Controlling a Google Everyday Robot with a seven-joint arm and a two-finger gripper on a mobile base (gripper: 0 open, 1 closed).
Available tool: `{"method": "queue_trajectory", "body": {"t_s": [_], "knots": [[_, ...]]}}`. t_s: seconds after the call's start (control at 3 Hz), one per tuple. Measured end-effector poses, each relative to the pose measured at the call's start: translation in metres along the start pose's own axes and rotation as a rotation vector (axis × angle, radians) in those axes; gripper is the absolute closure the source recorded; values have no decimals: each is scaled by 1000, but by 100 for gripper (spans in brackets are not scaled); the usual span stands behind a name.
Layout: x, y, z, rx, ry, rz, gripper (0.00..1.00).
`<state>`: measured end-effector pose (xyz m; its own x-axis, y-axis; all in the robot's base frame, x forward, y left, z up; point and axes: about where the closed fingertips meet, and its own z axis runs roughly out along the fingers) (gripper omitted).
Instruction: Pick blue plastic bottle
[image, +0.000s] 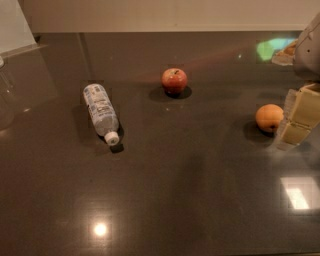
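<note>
Tabletop scene, single camera view. The blue plastic bottle (101, 111) is lying on its side on the dark, glossy table (190, 190), in the left half of the view. Its white screw cap (113, 138) is pointing toward the near edge and slightly to the right, and its base is pointing away. A pale printed label is covering most of its clear body, and nothing is touching it. A red apple (174, 80) is sitting upright farther back, near the middle of the table and apart from the bottle, casting a small dark shadow. An orange (269, 118) is resting toward the right side. The gripper (299, 117) is showing at the right edge, partly cut off by the frame: pale yellow blocks below a grey housing (307, 50), hanging well above the table, just beside the orange in the view and well apart from the bottle. The gripper is open; whether it is touching the orange cannot be told. A clear container (5, 100) is standing at the left edge, only partly in view. The tabletop is reflecting a round spot of light (100, 229) near the front, a bright rectangle (296, 192) at the right and a green glow (272, 47) at the back right.
</note>
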<state>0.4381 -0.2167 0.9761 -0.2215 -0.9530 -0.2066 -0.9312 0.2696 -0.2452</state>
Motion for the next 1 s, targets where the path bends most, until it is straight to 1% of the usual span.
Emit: {"method": "queue_trajectory", "body": {"t_s": [0.33, 0.67, 1.0], "knots": [[0, 0, 0, 0, 0, 0, 0], [-16, -3, 4, -9, -25, -60, 0], [-50, -12, 12, -20, -69, -143, 0]]}}
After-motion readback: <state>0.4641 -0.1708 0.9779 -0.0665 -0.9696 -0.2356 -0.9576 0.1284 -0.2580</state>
